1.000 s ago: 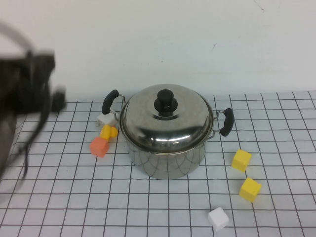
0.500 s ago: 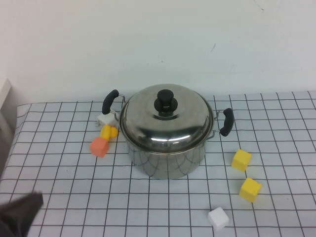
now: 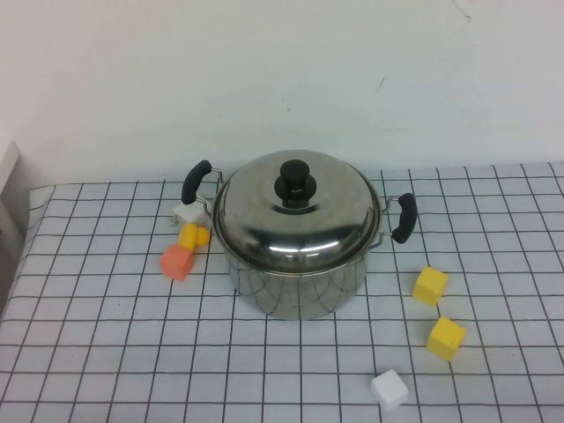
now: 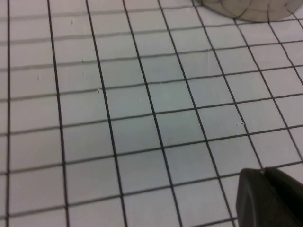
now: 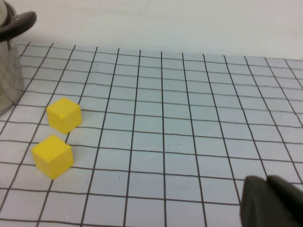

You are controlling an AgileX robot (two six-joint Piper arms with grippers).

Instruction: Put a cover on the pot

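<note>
The claws are shut on nothing, both off the pot [image 3: 300, 264]; its slippery steel lid [image 3: 298, 210] lifts by the knob [image 3: 296, 181].

Lid [image 3: 298, 211] on pot [image 3: 300, 269], 3 cubes [image 3: 188, 238] at its left, 3 blocks [image 3: 431, 285] right-front.

Two yellow cubes [image 3: 431, 285] [image 3: 447, 337] and a white cube [image 3: 389, 389] lie at four to five o'clock on the checked cloth [image 3: 106, 352]. At nine o'clock an orange cube [image 3: 177, 262], a yellow piece [image 3: 192, 235] and a white block [image 3: 187, 212] cluster together.
</note>
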